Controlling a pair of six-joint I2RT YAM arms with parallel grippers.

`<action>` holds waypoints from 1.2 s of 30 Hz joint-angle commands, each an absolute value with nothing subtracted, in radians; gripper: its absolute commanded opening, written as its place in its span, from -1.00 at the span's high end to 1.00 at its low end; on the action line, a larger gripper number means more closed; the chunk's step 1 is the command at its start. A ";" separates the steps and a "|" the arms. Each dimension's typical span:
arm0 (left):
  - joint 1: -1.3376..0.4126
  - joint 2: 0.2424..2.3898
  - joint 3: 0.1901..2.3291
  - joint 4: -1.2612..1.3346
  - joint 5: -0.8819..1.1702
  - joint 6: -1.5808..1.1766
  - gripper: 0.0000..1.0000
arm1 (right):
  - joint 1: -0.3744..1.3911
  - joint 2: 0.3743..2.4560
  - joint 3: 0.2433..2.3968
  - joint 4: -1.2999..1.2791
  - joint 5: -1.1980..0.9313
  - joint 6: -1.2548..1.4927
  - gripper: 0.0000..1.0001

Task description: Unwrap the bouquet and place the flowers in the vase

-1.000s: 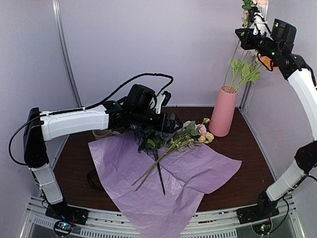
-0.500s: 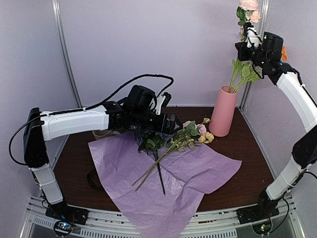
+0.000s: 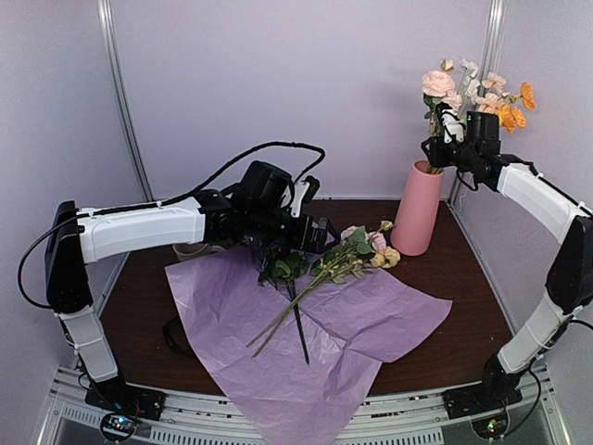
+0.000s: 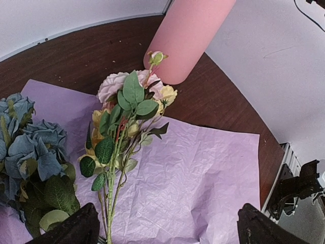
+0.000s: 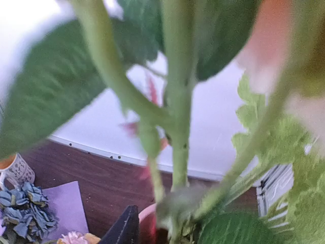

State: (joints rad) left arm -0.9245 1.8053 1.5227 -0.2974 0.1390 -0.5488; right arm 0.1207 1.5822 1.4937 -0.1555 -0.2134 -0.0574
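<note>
Two bunches to keep track of, operator. One cluster of pink, peach and orange flowers (image 3: 477,93) stands with its stems down in the pink vase (image 3: 417,209) at the far right of the surface (image 3: 477,297). Your right pincer (image 3: 439,141) sits right at those stems, just above the rim. That wrist view is a blurry mess of green, so I can't tell if it's pinching them. Your left pincer (image 4: 165,229) is spread wide, hovering over a pink-yellow spray (image 4: 127,109) and a blue bunch (image 4: 30,145). Both lie on the unfolded lilac tissue paper (image 4: 203,173) mid-surface.
</note>
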 commanded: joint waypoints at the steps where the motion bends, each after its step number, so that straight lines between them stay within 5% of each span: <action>1: -0.923 1.818 1.564 -0.322 0.093 -0.538 -0.96 | 0.117 1.529 1.470 -0.182 -0.208 -0.037 0.04; 4: -0.923 1.802 1.559 -0.371 0.010 -0.540 -0.96 | 0.117 1.469 1.433 -0.238 -0.188 -0.013 -0.23; 12: -0.903 1.788 1.522 -0.422 0.020 -0.467 -0.83 | 0.118 1.219 1.261 -0.340 -0.258 0.011 -0.48; 26: -0.896 1.951 1.599 -0.650 0.175 -0.283 -0.09 | 0.173 1.135 0.932 -0.218 -0.727 -0.049 -0.39; 36: -0.897 2.032 1.637 -0.754 0.137 -0.234 -0.10 | 0.178 1.140 0.866 -0.149 -0.748 -0.056 -0.36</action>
